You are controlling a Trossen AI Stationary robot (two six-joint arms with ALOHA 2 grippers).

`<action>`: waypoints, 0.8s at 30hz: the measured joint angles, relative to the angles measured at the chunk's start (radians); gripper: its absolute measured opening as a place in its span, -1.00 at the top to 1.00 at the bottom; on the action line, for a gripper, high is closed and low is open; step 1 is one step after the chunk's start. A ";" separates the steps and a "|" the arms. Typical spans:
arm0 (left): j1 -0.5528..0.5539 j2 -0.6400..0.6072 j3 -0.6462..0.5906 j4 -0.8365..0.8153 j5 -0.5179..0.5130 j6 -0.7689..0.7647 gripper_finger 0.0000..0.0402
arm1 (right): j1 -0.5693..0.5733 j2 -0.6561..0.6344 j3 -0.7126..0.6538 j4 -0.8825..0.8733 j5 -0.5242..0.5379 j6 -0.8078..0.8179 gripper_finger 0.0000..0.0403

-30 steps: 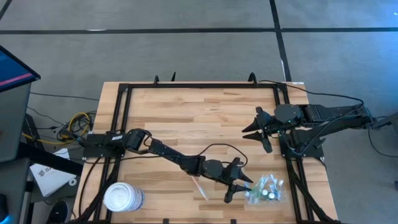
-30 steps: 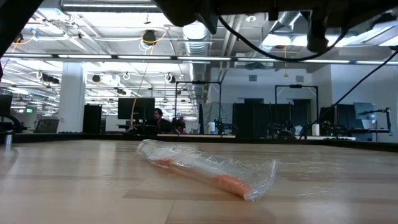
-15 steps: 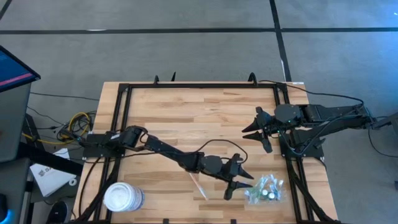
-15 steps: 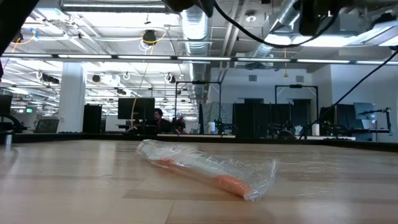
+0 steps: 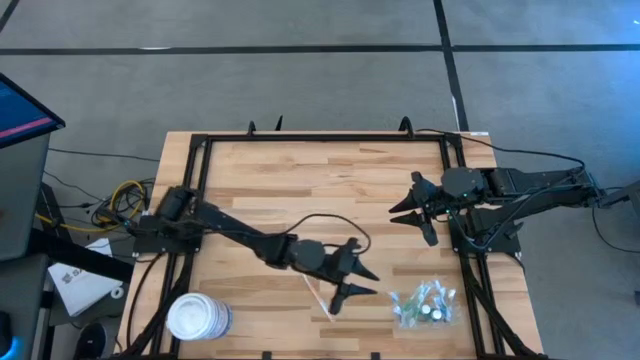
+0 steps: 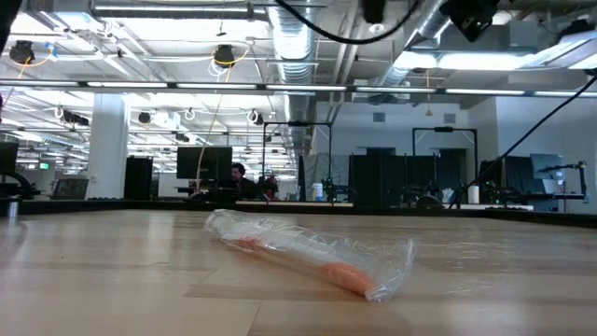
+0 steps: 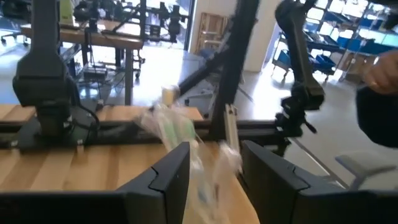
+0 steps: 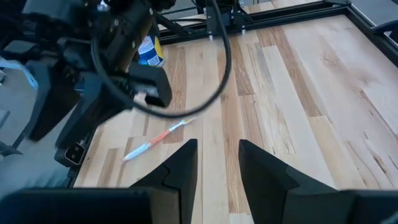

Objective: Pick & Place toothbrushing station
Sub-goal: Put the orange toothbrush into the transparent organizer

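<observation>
Looking past the right gripper [image 8: 214, 163], its 2 dark fingers [image 8: 180, 167] parted with bare wood in the gap. Beyond them, a wrapped toothbrush [image 8: 157, 139], orange and white, flat on the wooden table [image 8: 292, 93], lying at a slant. Just past it, the left arm [image 8: 106, 68], dark and bulky, above the boards, a black cable [image 8: 219, 68] looping from it. Farther off, a blue-and-white cup [image 8: 151, 53] near the black table frame [image 8: 273, 9].

Holder [image 7: 177, 134] blurred in left wrist view; contents [image 5: 428, 305] too small to tell from above. Tub [image 5: 198, 318] partly hidden by left arm. Person's sleeve [image 7: 378, 115] cut off at edge.
</observation>
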 joint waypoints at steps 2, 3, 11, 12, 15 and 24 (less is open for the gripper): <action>-0.014 -0.046 -0.058 -0.004 -0.012 0.000 0.29 | 0.000 0.000 0.000 0.000 0.000 0.000 0.46; -0.021 -0.065 -0.083 0.001 -0.014 0.000 0.29 | 0.000 0.000 0.000 0.000 0.000 0.000 0.46; -0.053 -0.163 -0.265 0.001 -0.023 0.000 0.29 | 0.000 0.000 0.000 0.000 0.000 0.000 0.46; -0.054 -0.170 -0.283 0.001 -0.025 0.000 0.29 | 0.000 0.000 0.000 0.000 0.000 0.000 0.46; -0.053 -0.188 -0.340 0.002 -0.026 0.000 0.29 | 0.000 0.000 0.000 0.000 0.000 0.000 0.46; -0.053 -0.209 -0.468 0.003 -0.026 -0.071 0.29 | 0.000 0.000 0.000 0.000 -0.003 0.000 0.46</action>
